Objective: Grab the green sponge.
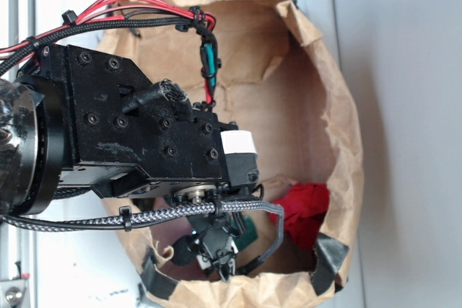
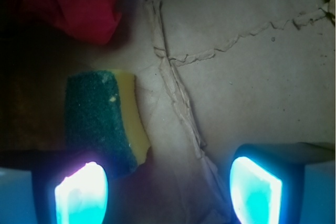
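The green sponge (image 2: 101, 121) lies flat on the creased brown paper floor of a paper bag (image 1: 339, 106), its dark scouring face up and its yellow foam edge turned toward the middle of the bag. In the wrist view the end effector (image 2: 168, 190) hangs over the bag floor with its jaws spread wide; one glowing fingertip (image 2: 81, 192) overlaps the sponge's near end, while the other stands well apart from the sponge over bare paper, so nothing is pinched between them. Whether that near fingertip touches the sponge cannot be told. A red cloth (image 2: 73, 3) sits bunched beyond the sponge's far end, near it but apart. In the exterior view the black arm reaches down into the bag, which rests on the white table (image 1: 411, 106); there the sponge (image 1: 247, 227) shows only as a small dark green patch just beside the arm's lower links, with the red cloth (image 1: 304, 214) on its other side against the bag wall.
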`<state>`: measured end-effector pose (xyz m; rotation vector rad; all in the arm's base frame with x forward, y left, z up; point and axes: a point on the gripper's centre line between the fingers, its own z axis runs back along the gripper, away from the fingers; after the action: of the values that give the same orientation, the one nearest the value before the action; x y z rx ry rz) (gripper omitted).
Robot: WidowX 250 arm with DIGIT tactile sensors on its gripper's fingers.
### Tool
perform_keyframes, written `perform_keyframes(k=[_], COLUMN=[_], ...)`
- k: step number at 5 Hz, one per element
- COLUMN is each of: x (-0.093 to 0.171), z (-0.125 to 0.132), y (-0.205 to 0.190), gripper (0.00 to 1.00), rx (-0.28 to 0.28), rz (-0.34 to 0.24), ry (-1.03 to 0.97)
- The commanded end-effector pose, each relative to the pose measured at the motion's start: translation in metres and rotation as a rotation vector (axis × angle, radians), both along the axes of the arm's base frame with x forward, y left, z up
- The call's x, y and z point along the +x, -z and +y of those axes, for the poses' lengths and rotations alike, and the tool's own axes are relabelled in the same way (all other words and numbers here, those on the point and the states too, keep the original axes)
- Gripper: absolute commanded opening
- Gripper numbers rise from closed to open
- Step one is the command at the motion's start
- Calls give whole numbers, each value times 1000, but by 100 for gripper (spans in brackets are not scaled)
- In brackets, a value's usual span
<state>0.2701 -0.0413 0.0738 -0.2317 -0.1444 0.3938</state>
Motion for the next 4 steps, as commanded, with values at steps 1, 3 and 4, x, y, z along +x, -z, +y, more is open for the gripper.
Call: perform_keyframes(k=[1, 3, 4], x=[13, 24, 27], z=[-13, -27, -38], y=[-16, -12, -1], gripper=[100, 100, 100], rx=[-55, -129, -106], rz=[-75, -67, -77], ry=[-32, -32, -36])
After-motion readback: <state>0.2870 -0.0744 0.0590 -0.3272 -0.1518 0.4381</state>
